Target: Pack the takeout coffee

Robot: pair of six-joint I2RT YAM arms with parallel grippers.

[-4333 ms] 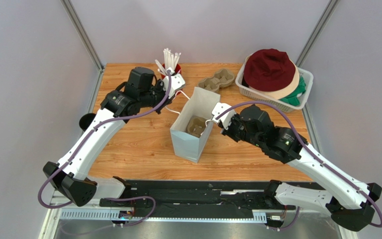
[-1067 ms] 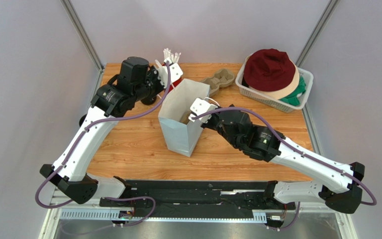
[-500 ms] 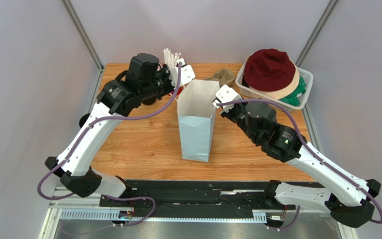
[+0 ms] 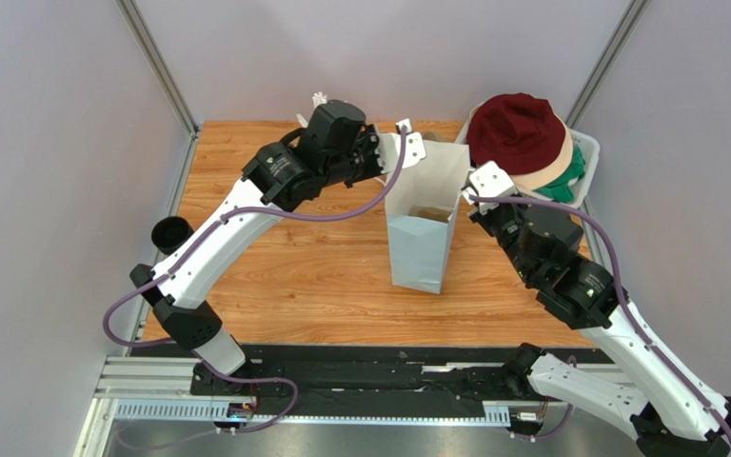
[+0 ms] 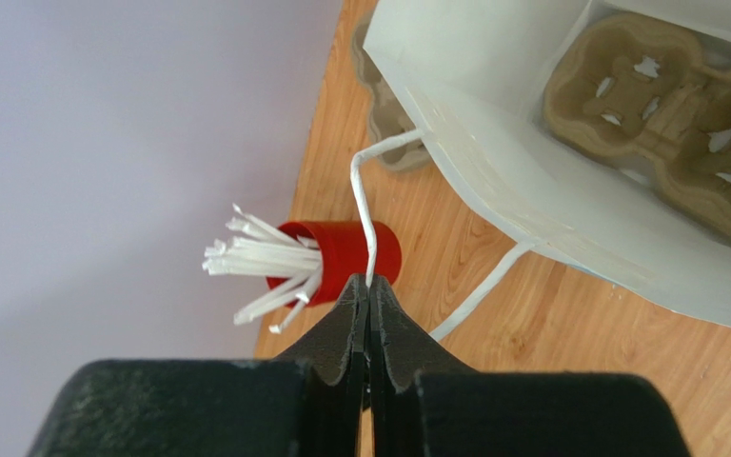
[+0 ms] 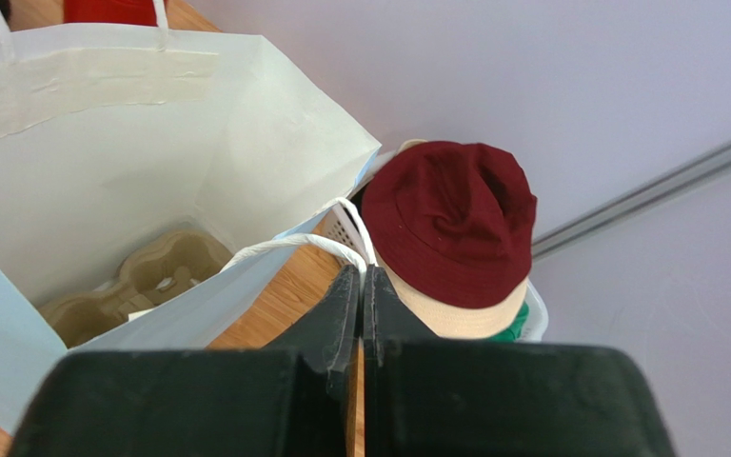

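Pinched shut on the paper bag (image 4: 421, 249) by its handles: left gripper (image 5: 368, 284), right gripper (image 6: 361, 273). Takeout coffee's bearing untellable. All-black round piece (image 4: 171, 234) at left table edge, nearer left arm.

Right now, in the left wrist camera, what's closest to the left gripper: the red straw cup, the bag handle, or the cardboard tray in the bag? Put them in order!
1. Bag handle: pinched in the left gripper.
2. Red straw cup: just beyond the tips, left.
3. Cardboard tray: in the bag, upper right.
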